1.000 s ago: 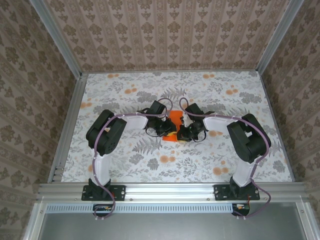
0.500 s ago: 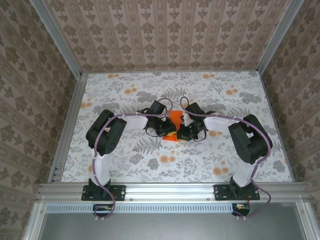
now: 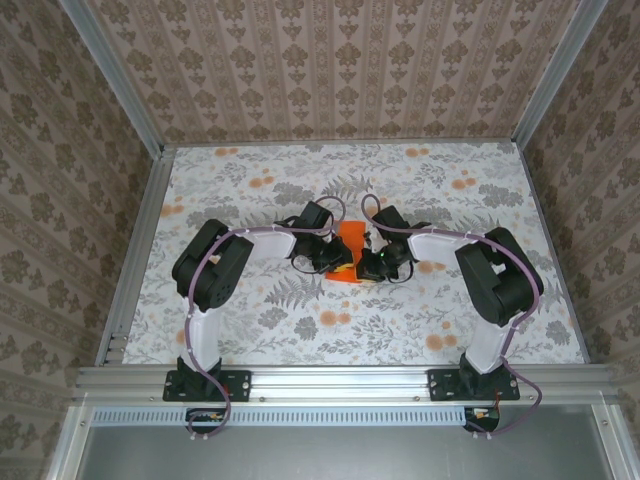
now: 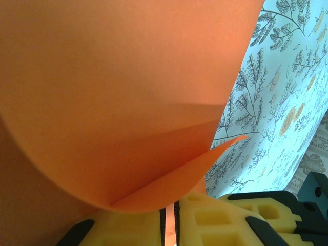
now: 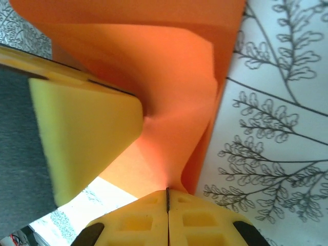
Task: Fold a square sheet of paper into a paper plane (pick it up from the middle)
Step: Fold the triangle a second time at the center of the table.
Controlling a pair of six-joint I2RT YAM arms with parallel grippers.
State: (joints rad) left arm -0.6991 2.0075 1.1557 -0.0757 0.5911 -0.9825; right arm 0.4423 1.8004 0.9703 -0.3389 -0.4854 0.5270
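Orange sheet (image 3: 350, 238) is over the middle of the table (image 3: 250, 320), curled up between my two pincers. My left pincer (image 4: 169, 218) stands slightly open at its lower edge; my right pincer (image 5: 167, 202) is pressed together on a folded edge beside it.

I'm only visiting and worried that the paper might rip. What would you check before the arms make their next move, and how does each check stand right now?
1. Left gripper grips the orange sheet: not yet, a paper edge sits between its slightly open pads.
2. Right gripper grips the sheet: ok, the paper runs into its closed seam.
3. Sheet untorn: ok where visible; it bows smoothly.
4. Room between the grippers: cannot tell; a yellow pad sits close beside the paper.
5. Crease lined up: cannot tell; the arms cover most of it from above.
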